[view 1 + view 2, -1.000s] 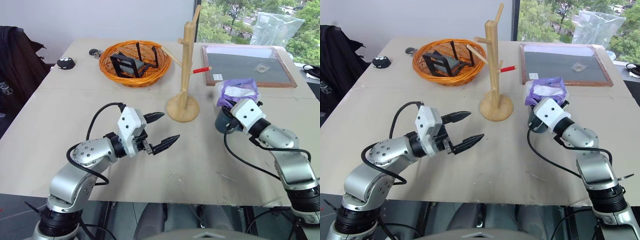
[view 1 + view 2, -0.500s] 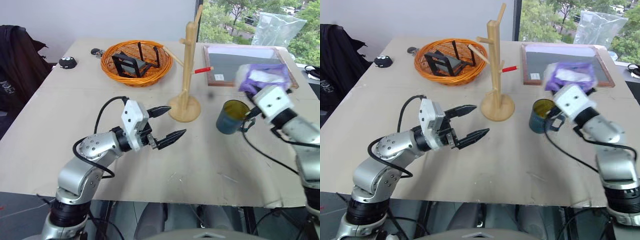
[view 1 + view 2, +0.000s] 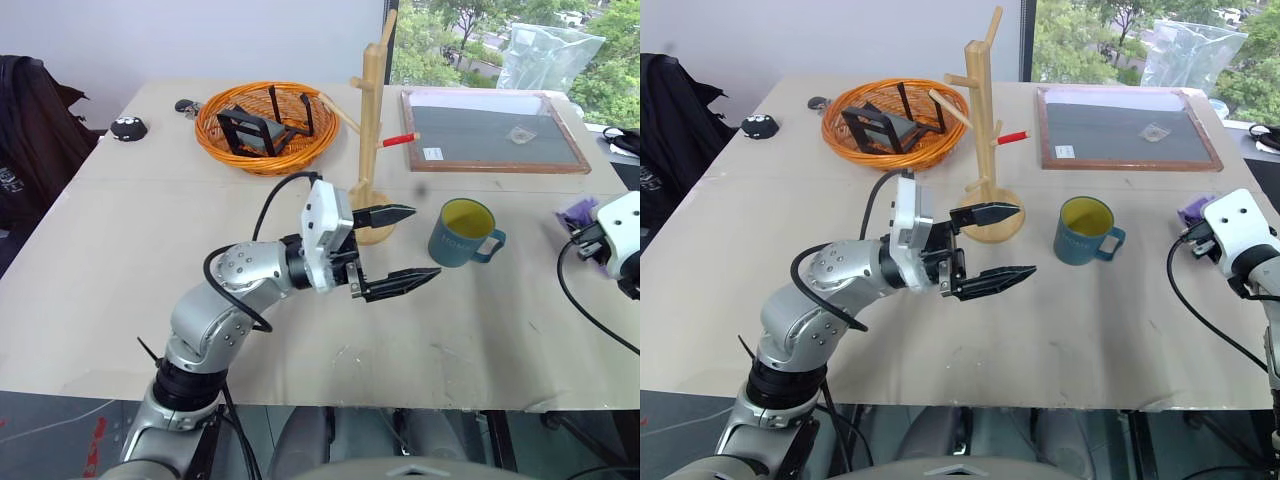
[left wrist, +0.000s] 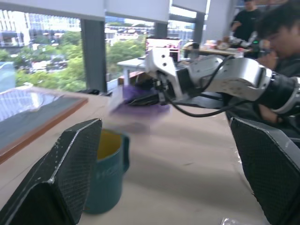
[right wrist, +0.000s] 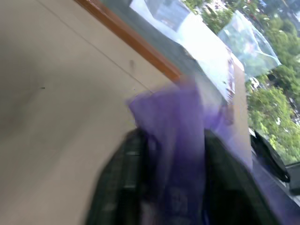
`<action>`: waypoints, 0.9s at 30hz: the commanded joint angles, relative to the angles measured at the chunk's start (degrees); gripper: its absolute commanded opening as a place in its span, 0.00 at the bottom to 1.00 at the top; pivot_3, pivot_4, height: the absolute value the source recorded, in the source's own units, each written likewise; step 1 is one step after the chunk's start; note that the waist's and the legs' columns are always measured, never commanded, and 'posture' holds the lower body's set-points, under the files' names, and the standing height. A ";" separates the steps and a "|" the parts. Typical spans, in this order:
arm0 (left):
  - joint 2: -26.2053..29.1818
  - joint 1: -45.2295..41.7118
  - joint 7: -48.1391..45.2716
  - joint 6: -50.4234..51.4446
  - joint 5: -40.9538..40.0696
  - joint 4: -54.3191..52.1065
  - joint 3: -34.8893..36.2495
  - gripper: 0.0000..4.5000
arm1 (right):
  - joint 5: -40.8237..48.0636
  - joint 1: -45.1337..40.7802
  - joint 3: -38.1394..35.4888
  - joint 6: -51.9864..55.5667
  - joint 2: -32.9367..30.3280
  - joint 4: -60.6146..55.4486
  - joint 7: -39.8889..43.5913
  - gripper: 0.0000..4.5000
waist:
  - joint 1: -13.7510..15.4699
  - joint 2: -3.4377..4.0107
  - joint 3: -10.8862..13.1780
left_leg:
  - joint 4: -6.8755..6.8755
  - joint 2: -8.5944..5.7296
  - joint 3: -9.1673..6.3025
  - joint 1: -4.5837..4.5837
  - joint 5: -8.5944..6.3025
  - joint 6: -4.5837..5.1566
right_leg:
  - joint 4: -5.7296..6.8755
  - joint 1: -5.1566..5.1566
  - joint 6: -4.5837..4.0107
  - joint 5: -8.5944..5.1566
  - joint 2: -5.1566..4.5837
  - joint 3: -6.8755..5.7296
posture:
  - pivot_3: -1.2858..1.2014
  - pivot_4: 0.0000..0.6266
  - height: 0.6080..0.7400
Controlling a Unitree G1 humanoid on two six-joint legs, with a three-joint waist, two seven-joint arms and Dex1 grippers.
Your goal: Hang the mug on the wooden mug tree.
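Beige table (image 3: 120, 250) under your cameras, window with green trees behind.

Far left on it: small black object (image 3: 130, 127). Next, orange wicker basket (image 3: 268, 125) holding a dark frame.

Your left gripper (image 3: 404, 243) hangs above the table centre, fingers spread wide and holding nothing, pointing toward the mug. The wooden mug tree (image 3: 372, 140) stands upright on its round base just behind that gripper, one red-tipped peg pointing right, no mug on any peg.

The mug (image 3: 462, 233) sits upright on the table, right of the tree base and apart from it, yellow inside showing, handle to the right.

Wood-framed dark board (image 3: 490, 131) lies at the back right.

Your right gripper (image 5: 173, 187) is near the table's right edge, with a purple packet (image 5: 187, 136) between its fingers; they clamp it.
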 commanded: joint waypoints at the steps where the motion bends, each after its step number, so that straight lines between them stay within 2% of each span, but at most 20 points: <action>1: 0.27 -1.25 -1.24 -1.07 0.26 0.49 0.53 1.00 | 2.61 0.94 -5.54 1.89 -1.36 -5.41 0.63 0.80 | 0.08 0.01 0.00 | 0.00 0.00 -0.01 0.00 0.00 0.00 | 0.00 0.00 0.00 0.00 0.00 0.00 | 0.52 0.24 0.98; 3: 0.47 -1.50 -1.40 -0.88 0.44 0.69 0.38 1.00 | 5.87 2.00 -8.25 3.95 -0.58 -8.71 1.66 0.99 | 0.30 0.01 0.01 | 0.00 0.00 -0.03 -0.05 0.00 -0.01 | -0.02 -0.01 0.00 0.00 0.00 -0.02 | 0.52 0.24 0.98; 6: 1.05 -1.38 -1.13 -0.74 1.67 0.72 -0.09 1.00 | 11.56 3.06 -10.96 8.13 1.10 -13.56 2.38 0.99 | 0.24 0.01 0.00 | 0.01 0.00 -0.07 -0.08 0.00 -0.01 | -0.05 0.00 0.00 0.00 0.00 -0.04 | 0.52 0.24 0.98; 9: 2.37 -0.53 -0.50 -0.42 4.40 1.03 -0.98 1.00 | 23.25 4.80 -12.69 17.04 6.13 -22.45 2.26 0.99 | 0.22 0.01 0.00 | 0.00 0.02 -0.12 -0.06 0.00 0.00 | -0.03 0.01 0.00 0.00 0.02 -0.08 | 0.52 0.24 0.98; 11: 3.51 -0.03 -1.00 -0.43 5.98 1.28 -1.68 1.00 | 26.84 9.03 -10.20 21.71 9.77 -28.12 0.62 0.99 | 0.28 0.01 0.00 | -0.01 0.04 -0.19 -0.05 -0.01 0.01 | -0.02 0.03 -0.01 0.00 0.05 -0.12 | 0.52 0.24 0.98; 15: 4.13 -0.35 -1.51 0.38 6.41 1.30 -2.38 1.00 | 22.89 13.34 -2.82 22.28 17.00 -28.57 -7.14 0.99 | 0.24 0.00 -0.01 | 0.01 0.01 -0.18 -0.09 -0.04 0.08 | -0.03 0.02 0.00 0.00 0.03 -0.10 | 0.52 0.24 0.98; 20: 4.36 -0.84 -2.38 1.11 6.80 1.33 -2.90 1.00 | 17.85 11.48 2.46 16.83 22.99 -23.28 -13.78 0.99 | 0.12 0.00 -0.01 | 0.09 -0.04 -0.11 -0.01 -0.04 0.07 | -0.02 0.05 0.01 0.00 0.01 -0.02 | 0.52 0.24 0.98; 27: 4.83 -1.59 -3.29 1.73 7.65 1.58 -2.95 1.00 | 12.63 8.30 7.32 9.62 26.82 -16.12 -17.63 0.99 | 0.16 0.02 -0.01 | 0.00 0.00 -0.11 -0.04 0.02 -0.04 | -0.04 -0.01 0.00 -0.01 0.05 -0.03 | 0.52 0.24 0.98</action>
